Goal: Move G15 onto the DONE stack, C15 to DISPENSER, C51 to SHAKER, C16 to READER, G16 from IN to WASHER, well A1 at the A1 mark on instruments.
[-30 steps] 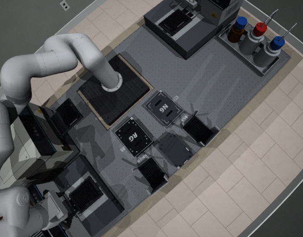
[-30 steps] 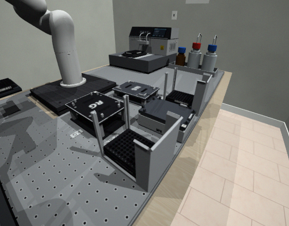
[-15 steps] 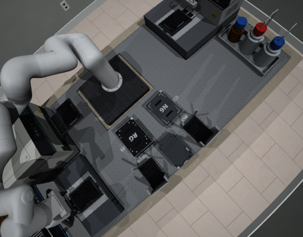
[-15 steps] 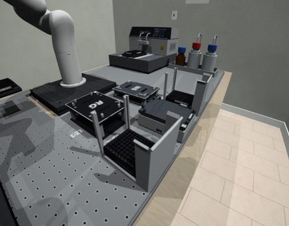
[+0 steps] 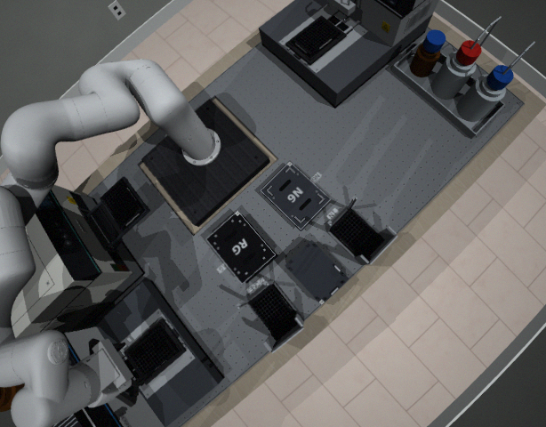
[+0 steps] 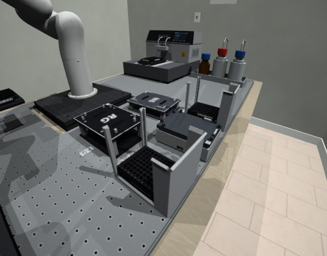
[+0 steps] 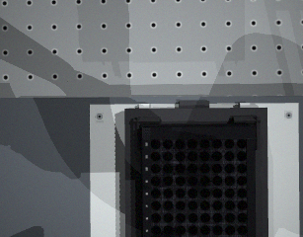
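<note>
My gripper (image 5: 126,374) hangs at the lower left of the overhead view. It is over one short end of a black well plate (image 5: 151,351) that sits on the pale stage of an instrument. The wrist view looks straight down on that plate (image 7: 197,183) and its stage; the fingers are out of that frame. The gripper is open and holds nothing. Another plate (image 5: 121,202) lies on the drawer of the big instrument at the left. A third plate (image 5: 316,40) (image 6: 152,60) sits on the far instrument with tubing. The flat dark shaker unit (image 5: 315,269) carries no plate. Plate labels are too small to read.
Two tall-walled racks (image 5: 356,231) (image 5: 276,312) at the deck's front edge each hold black plates (image 6: 138,169) (image 6: 203,110). Nests N6 (image 5: 293,195) and RG (image 5: 241,248) are bare. Three bottles (image 5: 461,68) stand at the far right. The arm's base (image 5: 202,154) is mid-deck.
</note>
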Controlling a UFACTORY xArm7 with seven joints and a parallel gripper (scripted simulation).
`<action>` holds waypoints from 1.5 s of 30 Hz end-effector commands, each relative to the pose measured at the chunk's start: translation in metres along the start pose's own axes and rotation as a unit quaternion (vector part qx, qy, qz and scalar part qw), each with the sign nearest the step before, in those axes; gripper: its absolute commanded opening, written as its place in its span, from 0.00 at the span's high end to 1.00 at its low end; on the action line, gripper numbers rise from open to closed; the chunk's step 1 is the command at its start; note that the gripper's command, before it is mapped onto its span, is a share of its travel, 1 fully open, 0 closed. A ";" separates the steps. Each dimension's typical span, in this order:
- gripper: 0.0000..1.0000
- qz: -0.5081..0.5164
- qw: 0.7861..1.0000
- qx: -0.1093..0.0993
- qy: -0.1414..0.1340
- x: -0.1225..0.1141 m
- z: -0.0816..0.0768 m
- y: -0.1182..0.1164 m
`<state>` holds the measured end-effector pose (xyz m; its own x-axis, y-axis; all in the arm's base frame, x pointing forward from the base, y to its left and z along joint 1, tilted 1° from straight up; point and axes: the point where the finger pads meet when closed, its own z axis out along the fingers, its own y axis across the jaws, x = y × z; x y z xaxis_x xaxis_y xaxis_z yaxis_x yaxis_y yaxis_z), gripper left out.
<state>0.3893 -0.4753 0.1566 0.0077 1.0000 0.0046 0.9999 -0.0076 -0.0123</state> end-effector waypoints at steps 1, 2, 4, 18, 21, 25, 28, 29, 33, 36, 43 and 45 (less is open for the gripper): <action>0.00 0.000 1.000 -0.002 -0.002 -0.001 0.002 0.001; 0.00 0.000 1.000 -0.002 -0.002 -0.001 0.003 0.001; 0.00 0.000 1.000 -0.002 -0.002 -0.001 0.006 0.001; 0.00 0.000 1.000 -0.002 -0.002 -0.001 0.022 0.001; 0.00 0.000 1.000 -0.002 -0.002 -0.001 0.026 0.001; 0.00 0.000 1.000 -0.002 -0.002 -0.001 0.031 0.001; 0.00 0.000 1.000 -0.002 -0.002 -0.001 0.035 0.001; 0.00 0.000 1.000 -0.002 -0.002 -0.001 0.037 0.001; 0.00 0.000 1.000 -0.002 -0.002 -0.001 0.039 0.001; 0.00 0.000 1.000 -0.002 -0.002 -0.001 0.043 0.001; 0.00 0.000 1.000 -0.002 -0.002 -0.001 0.053 0.001; 0.00 0.000 1.000 -0.002 -0.002 -0.001 0.055 0.001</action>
<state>0.3885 -0.4749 0.1024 0.0076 1.0000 0.0048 0.9999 -0.0076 -0.0126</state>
